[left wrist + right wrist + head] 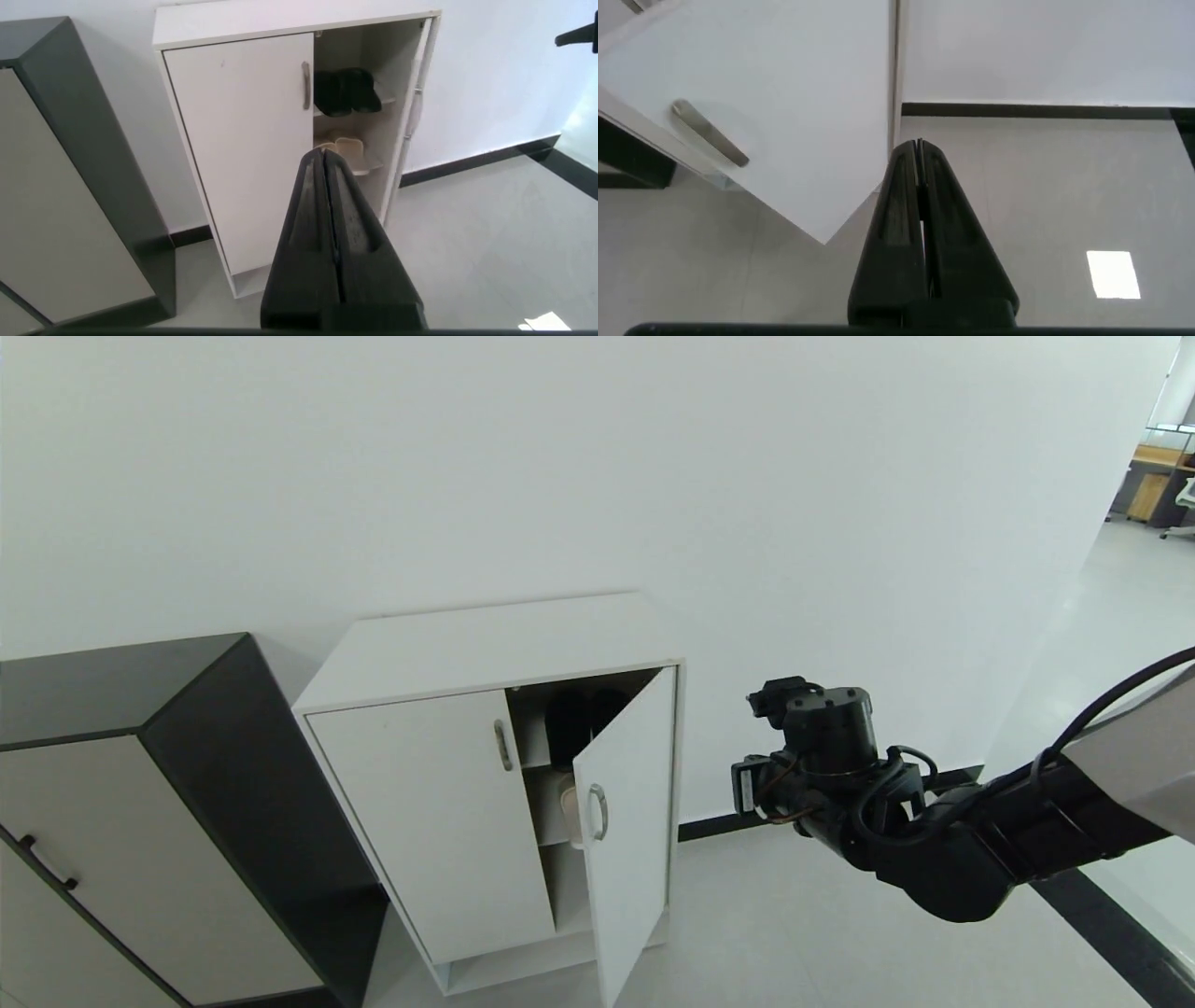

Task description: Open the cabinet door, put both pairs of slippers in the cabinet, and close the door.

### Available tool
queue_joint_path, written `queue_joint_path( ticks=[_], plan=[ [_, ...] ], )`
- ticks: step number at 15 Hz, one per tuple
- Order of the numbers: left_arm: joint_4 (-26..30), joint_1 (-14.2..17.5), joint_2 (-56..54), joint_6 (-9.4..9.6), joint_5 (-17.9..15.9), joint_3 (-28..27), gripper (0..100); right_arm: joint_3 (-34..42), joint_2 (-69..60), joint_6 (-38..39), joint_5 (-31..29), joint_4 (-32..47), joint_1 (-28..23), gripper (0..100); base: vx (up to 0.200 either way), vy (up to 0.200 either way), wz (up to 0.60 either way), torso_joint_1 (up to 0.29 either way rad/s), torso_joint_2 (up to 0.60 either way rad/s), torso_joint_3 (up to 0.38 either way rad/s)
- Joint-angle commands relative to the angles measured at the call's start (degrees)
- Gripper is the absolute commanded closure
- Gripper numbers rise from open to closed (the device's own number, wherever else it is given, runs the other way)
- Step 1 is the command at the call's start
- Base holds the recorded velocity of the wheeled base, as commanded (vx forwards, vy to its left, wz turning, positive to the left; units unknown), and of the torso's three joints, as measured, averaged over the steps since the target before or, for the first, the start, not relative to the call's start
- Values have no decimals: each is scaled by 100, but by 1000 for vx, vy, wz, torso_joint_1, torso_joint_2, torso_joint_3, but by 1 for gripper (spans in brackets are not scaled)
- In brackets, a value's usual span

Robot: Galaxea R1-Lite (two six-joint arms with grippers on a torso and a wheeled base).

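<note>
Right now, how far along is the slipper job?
Done: the door is open and both pairs sit in the cabinet, the black slippers on the upper shelf and the beige slippers one shelf below. In hand: nothing. The left end effector and right end effector are shut and empty, the right one facing the door's outer side. Left: closing the door.

Head cam: high up, facing forward and down at the wall [560, 457]. White cabinet [439, 821] at mid range, dark cabinet [215, 775] to its left.

Left wrist cam: lower, set back, sights along the left gripper [323, 154] at the cabinet front. Whole white cabinet fits, plus the dark one's side.

Right wrist cam: very near the open door [785, 93], looking along the right gripper [921, 146] past the door's edge to floor [1064, 205] and baseboard [1036, 110].

Overlap: all three share the open door; head and left wrist share both cabinets.
</note>
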Motion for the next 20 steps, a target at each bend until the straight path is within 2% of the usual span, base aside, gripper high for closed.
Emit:
queue_joint_path(
  ticks=[1,6,9,16,20],
  plan=[
    [-10,1,-1,-1,0,0,100,-3,19,-1,10,-8,3,100,0,0,600,-2,-2,7],
    [-1,1,-1,-1,0,0,100,76,54,16,116,-95,3,100,0,0,600,2,3,0],
    [-1,1,-1,-1,0,0,100,516,45,-19,854,-790,-5,100,0,0,0,0,0,0],
    [-10,1,-1,-10,0,0,100,920,107,-203,1074,-966,-155,100,0,0,0,0,0,0],
    [-1,1,-1,-10,0,0,100,1096,318,-221,1311,-1335,-295,100,200,0,0,-5,-4,4]
  ],
)
